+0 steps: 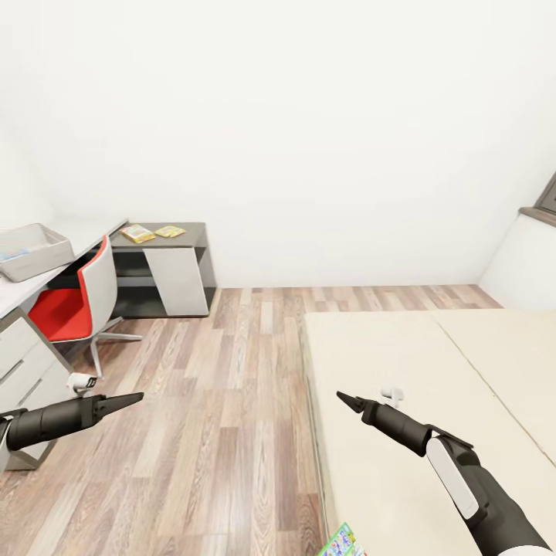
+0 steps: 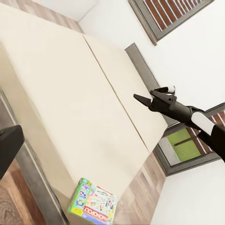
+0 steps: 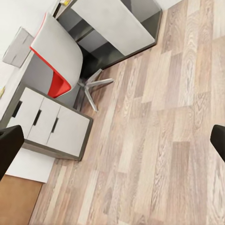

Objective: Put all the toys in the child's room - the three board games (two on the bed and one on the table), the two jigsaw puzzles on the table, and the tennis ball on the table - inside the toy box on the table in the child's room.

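From here both arms hang empty, left gripper (image 1: 137, 398) and right gripper (image 1: 342, 398) open, so I'd back up until the Monopoly board game (image 2: 95, 203) at the bed (image 1: 432, 363) edge is reachable.

Jigsaw puzzles: two (image 1: 137, 232) (image 1: 170, 231), flat on the lower dark section of the worktop (image 1: 185, 241), well ahead of the left gripper (image 1: 136, 398).
Toy box: one (image 1: 32, 251), grey, on the light upper worktop.
Board games: one in sight (image 2: 94, 201), lettered MONOPOLY, on the bed (image 1: 401, 363) at its near edge, below the right gripper (image 1: 343, 399).
Chairs: one (image 1: 81, 297), red seat, white shell.
Grippers: two.
Drawer fronts: three (image 3: 38, 122).
Windows: two (image 2: 171, 14) (image 2: 190, 143).
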`<state>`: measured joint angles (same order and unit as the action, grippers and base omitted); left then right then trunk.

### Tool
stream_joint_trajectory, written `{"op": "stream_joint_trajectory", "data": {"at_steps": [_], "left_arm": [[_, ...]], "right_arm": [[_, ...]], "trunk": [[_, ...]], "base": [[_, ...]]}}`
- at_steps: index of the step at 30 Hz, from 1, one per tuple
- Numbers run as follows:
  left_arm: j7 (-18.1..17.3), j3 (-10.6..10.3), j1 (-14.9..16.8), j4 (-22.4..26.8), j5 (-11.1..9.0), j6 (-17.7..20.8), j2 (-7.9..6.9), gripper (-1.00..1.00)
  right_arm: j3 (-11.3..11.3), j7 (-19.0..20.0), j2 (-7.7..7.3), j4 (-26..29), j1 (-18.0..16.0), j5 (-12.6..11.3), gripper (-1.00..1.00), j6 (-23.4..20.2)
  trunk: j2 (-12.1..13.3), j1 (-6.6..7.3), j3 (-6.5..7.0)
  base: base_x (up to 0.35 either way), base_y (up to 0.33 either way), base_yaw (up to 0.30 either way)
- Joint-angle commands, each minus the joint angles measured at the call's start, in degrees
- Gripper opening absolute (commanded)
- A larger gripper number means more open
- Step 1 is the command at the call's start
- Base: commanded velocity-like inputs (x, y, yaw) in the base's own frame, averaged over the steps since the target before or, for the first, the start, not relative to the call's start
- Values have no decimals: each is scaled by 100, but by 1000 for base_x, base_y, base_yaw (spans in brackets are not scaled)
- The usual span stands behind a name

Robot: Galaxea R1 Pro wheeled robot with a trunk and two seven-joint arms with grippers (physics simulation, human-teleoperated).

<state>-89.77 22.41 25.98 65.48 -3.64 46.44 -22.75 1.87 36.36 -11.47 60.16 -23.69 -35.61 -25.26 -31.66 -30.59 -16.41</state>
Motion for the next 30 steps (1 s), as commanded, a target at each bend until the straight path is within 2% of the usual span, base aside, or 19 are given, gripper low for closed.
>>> {"op": "stream_joint_trajectory", "data": {"at_steps": [1, 17, 30], "left_arm": [[-23, 0, 4, 0, 3, 60, -1, 100], [-23, 0, 4, 0, 3, 67, -10, 100], [-23, 0, 4, 0, 3, 67, -17, 100]], "right_arm": [[5, -12, -4, 4, -4, -60, 100, -49], [4, -20, -8, 4, -4, -85, 100, -52], [7, -23, 27, 4, -4, -64, 100, -58]], "trunk": [[-8, -2, -9], [-8, -2, -9], [-8, -2, -9]], "base": [[0, 126, 0], [0, 171, -11], [0, 277, -212]]}}
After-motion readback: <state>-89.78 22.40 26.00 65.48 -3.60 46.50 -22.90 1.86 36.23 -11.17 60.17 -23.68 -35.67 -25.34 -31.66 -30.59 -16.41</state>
